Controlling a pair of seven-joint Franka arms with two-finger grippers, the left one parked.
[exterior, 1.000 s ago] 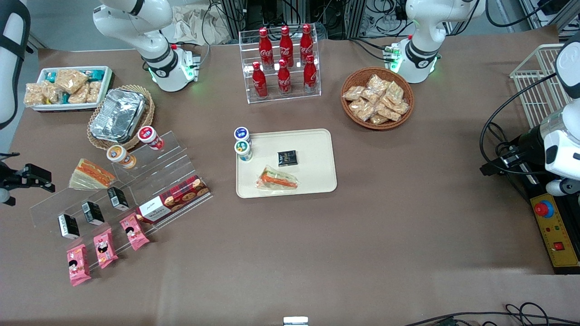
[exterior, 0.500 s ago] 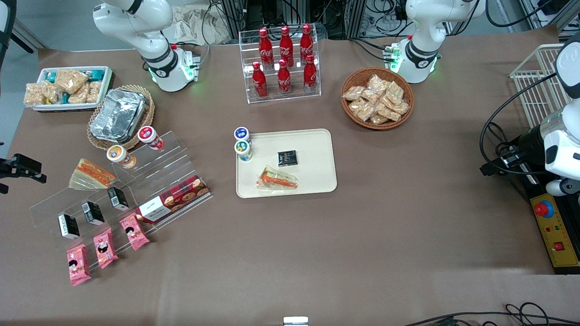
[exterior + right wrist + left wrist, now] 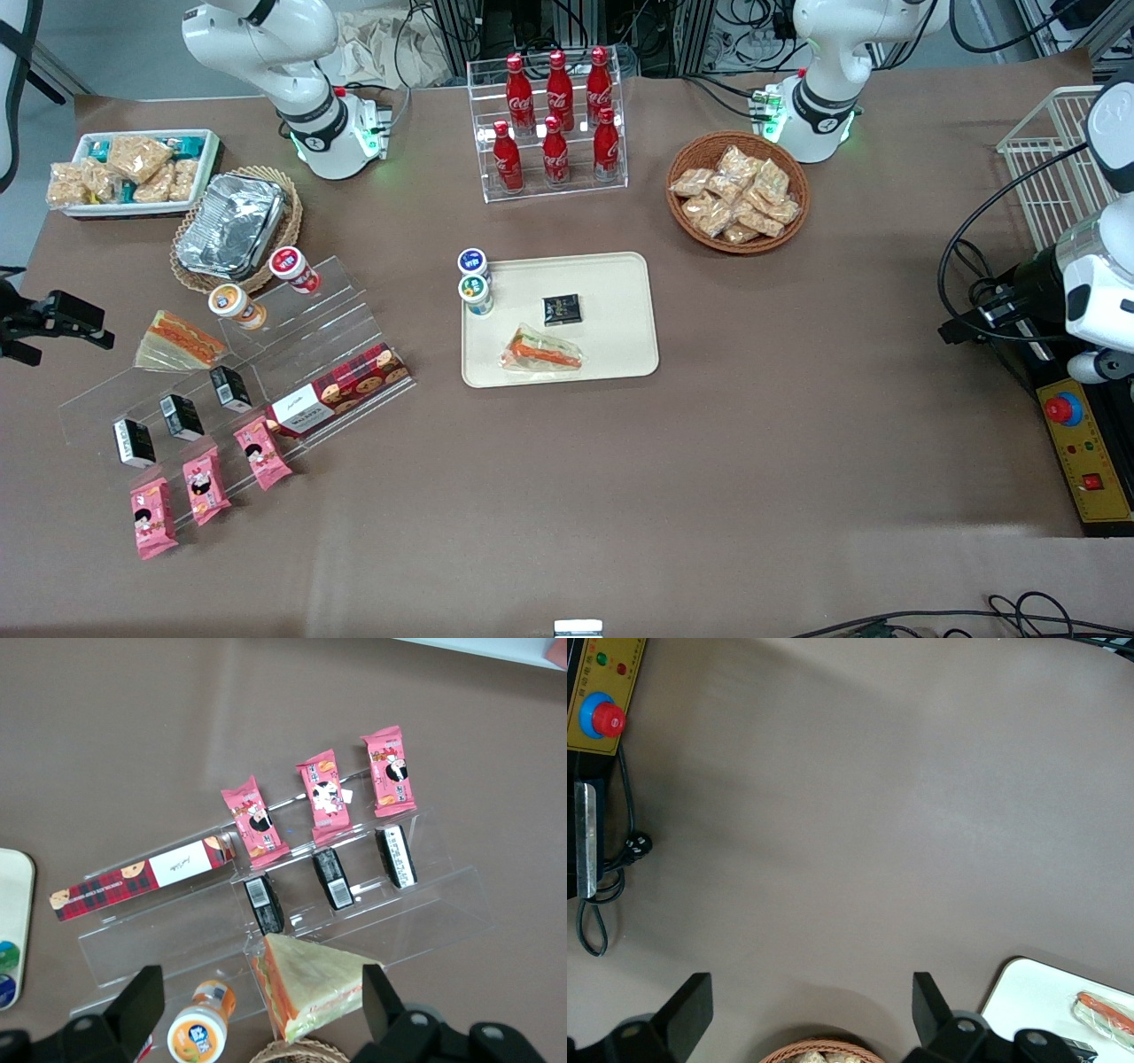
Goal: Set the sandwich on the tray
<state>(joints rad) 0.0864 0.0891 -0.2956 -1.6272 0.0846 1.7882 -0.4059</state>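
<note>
The sandwich (image 3: 540, 349), a clear-wrapped wedge with orange filling along one edge, lies flat on the cream tray (image 3: 620, 301), at the tray's edge nearest the front camera. The parked arm's wrist view also catches the sandwich (image 3: 1103, 1013) on a tray corner (image 3: 1032, 988). My gripper (image 3: 66, 321) hangs far off at the working arm's end of the table, open and holding nothing. Its wrist view shows the gripper (image 3: 259, 994) above a different wedge, with striped orange layers (image 3: 310, 979), on the clear stand.
A black packet (image 3: 561, 308) and two small cups (image 3: 475, 282) share the tray. The clear stepped stand (image 3: 266, 354) holds a biscuit box (image 3: 337, 390), dark packets, pink packs and two cups. A foil container (image 3: 230, 223), cola rack (image 3: 554, 124) and snack basket (image 3: 737, 191) stand farther back.
My gripper drifted slightly away from the front camera at the table's end. The sandwich on the tray has not moved.
</note>
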